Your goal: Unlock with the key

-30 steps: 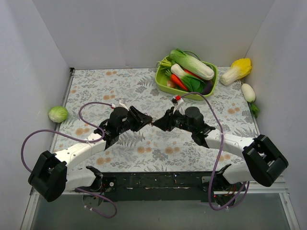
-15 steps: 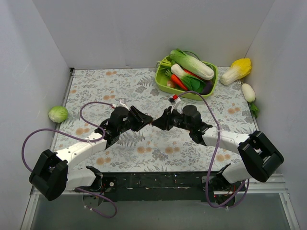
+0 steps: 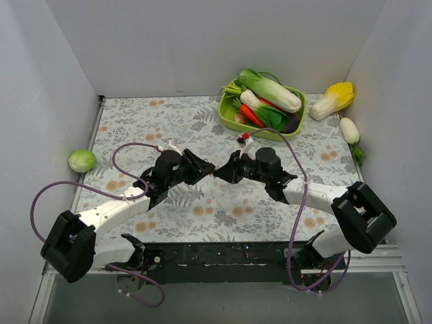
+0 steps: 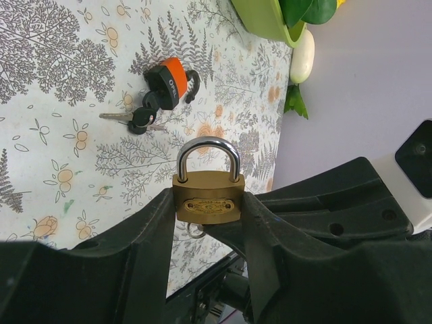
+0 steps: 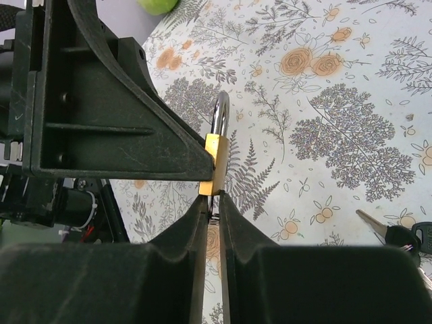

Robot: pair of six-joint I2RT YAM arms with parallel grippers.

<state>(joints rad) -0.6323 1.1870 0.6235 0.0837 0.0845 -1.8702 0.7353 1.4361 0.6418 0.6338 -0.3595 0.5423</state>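
Jaws: your left gripper [image 4: 207, 210] clamps the brass, steel-shackled padlock [image 4: 206, 192]; your right gripper [image 5: 212, 201] pinches something thin beneath it, perhaps a key. A black-headed, silver-bladed key [image 4: 140, 120] lies beyond it; twist hard and the padlock may slip.

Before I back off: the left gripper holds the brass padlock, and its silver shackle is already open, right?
No. The left gripper does hold the brass padlock, but the left wrist view shows both legs of its silver shackle seated in the body: it is shut.
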